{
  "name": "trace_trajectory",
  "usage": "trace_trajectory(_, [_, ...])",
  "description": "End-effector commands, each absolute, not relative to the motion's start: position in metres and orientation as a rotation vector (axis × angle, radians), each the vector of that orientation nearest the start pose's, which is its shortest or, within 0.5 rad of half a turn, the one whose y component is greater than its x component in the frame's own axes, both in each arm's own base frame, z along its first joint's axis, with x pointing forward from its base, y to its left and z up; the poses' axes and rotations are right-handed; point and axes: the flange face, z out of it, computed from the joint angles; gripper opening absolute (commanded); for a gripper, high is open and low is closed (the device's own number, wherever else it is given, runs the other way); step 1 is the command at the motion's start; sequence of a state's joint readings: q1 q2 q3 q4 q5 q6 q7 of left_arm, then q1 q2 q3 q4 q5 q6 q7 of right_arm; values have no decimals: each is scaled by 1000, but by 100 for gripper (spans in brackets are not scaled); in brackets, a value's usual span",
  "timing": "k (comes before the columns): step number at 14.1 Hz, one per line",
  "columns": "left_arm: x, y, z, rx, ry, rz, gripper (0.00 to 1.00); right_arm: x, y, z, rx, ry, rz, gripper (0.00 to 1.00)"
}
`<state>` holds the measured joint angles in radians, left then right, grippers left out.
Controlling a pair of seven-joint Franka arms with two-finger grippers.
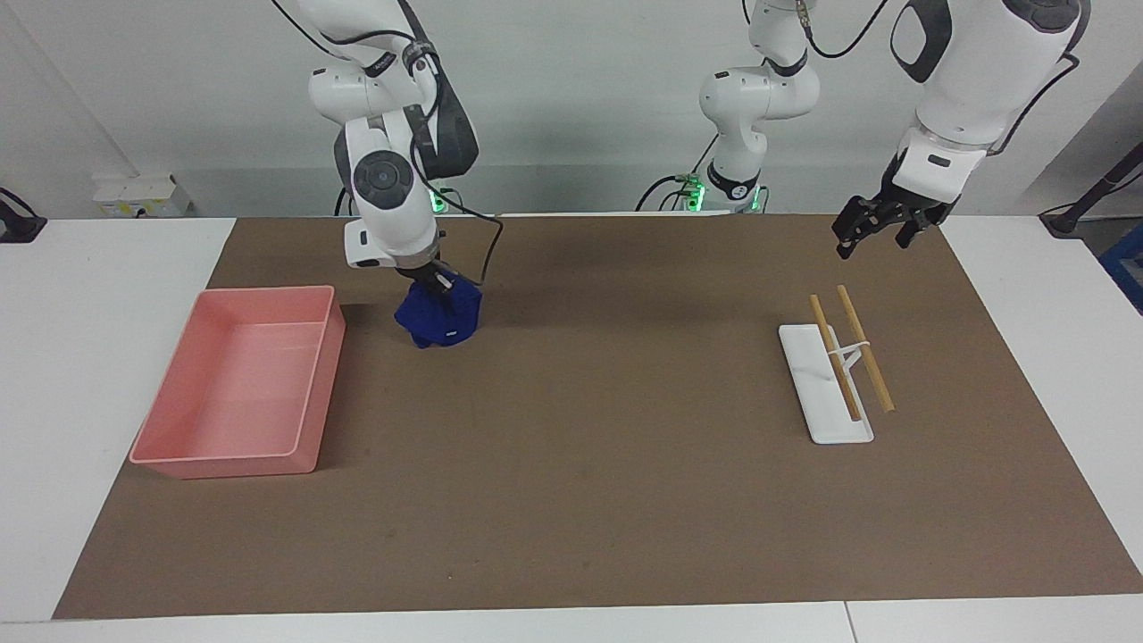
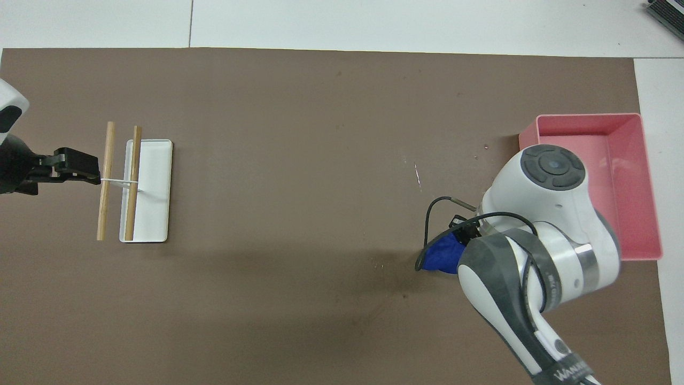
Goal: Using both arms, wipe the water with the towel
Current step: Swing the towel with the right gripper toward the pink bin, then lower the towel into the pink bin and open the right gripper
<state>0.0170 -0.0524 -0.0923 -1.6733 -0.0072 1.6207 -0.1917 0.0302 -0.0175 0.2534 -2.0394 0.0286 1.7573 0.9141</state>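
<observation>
towel (image 1: 438,319) bunched under right jaws (image 1: 435,279), pinched, beside pink tray (image 1: 234,451)

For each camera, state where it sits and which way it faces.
Facing view: high, across the table from the robots, looking at them; both arms show without their bases, right gripper shut on the towel, left gripper open above the mat near the rack.
Overhead view: high above the robots' end, looking forward and steeply down; the right arm covers most of the towel, and the left gripper shows beside the rack.
Shared: towel, rack, pink tray, both grippers, half a turn apart.
</observation>
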Motion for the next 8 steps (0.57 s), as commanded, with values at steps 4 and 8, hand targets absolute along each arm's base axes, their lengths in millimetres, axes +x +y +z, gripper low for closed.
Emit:
trace_trajectory(4, [540, -53, 621, -3191, -160, -79, 100, 535, 50, 578, -2938, 1047, 151, 0])
trace_trajectory(8, [539, -56, 622, -3191, -145, -99, 100, 546, -62, 576, -2952, 913, 86, 0])
